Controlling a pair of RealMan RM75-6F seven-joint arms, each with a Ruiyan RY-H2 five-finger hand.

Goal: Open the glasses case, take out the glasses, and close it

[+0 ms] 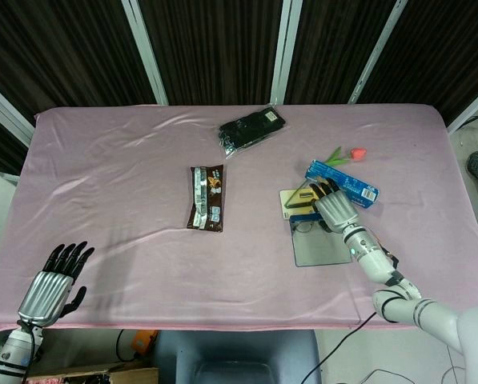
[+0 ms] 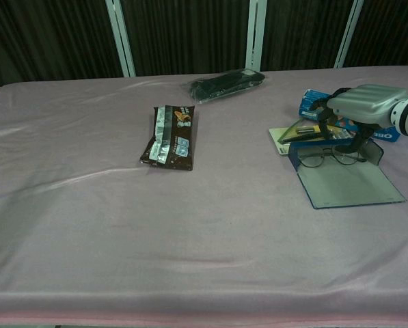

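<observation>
We see the glasses case (image 2: 347,179) lying open under our right hand (image 2: 357,109), blue rim, grey lining, flap spread flat toward us. The glasses (image 2: 332,157), thin dark wire frames, sit inside, just beneath the down-curled fingers (image 2: 321,117); contact unclear, grip cannot be told. Behind the hand, a blue packet reads "OREO" (image 2: 385,133). Left hand (image 1: 45,290) spread, holding nothing.

Pink-clothed table (image 1: 126,184) — brown snack packet (image 1: 207,198), black pouch (image 1: 252,129), blue biscuit box (image 1: 352,182), tulip (image 1: 347,154), yellow card (image 1: 293,201), open glasses case (image 2: 344,179)
</observation>
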